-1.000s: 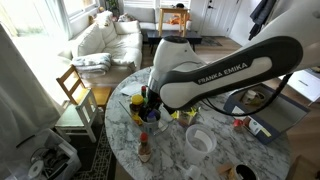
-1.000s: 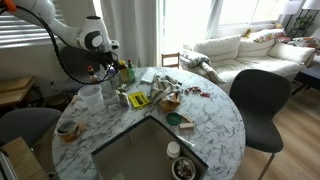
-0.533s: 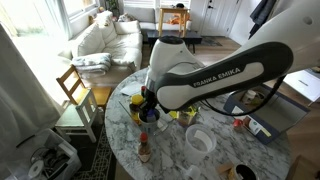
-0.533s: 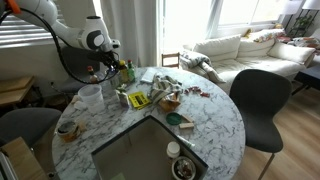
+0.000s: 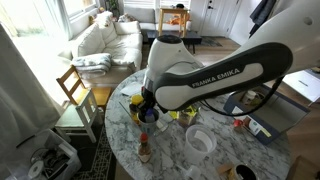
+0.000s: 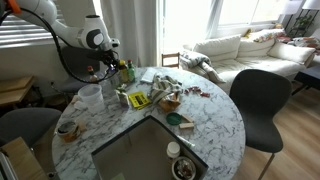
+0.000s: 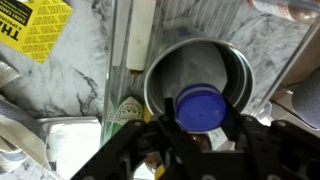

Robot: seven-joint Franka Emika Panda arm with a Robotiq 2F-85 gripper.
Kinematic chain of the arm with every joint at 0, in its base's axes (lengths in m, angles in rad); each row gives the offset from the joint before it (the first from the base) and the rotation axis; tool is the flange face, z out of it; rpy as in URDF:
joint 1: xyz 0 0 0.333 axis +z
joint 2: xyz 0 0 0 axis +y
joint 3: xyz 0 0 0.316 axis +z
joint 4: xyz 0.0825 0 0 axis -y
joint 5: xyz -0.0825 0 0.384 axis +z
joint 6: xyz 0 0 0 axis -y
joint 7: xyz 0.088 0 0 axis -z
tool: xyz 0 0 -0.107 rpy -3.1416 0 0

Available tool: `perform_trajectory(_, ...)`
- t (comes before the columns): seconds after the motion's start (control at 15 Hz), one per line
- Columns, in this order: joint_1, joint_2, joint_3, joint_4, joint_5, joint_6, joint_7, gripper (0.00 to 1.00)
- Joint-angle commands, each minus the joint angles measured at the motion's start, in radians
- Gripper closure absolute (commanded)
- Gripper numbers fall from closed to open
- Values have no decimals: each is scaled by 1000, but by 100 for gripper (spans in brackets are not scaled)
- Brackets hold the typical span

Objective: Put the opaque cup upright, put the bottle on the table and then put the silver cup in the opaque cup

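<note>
I judge the first step done: the opaque cup (image 5: 200, 141) stands upright on the table (image 6: 212, 125), apart from the arm. The bottle (image 7: 203, 108) is not yet on the table; it sits inside the silver cup (image 7: 178, 68), so the nesting also remains. On my gripper (image 7: 204, 130) the jaws stand close on both sides of its blue cap. They already clamp it.
</note>
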Motion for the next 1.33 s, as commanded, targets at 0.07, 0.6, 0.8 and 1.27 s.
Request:
perform_trajectory(0.07, -11, -77, 17, -11, -4, -62, -42, 79)
perform_trajectory(0.6, -39, -229, 31, 10, 12, -222, -119, 79)
perform_trajectory(0.8, -55, -305, 33, -2, 21, -247, -141, 79)
perform_trajectory(1.27, -126, -415, -19, -92, -2, -232, -112, 79)
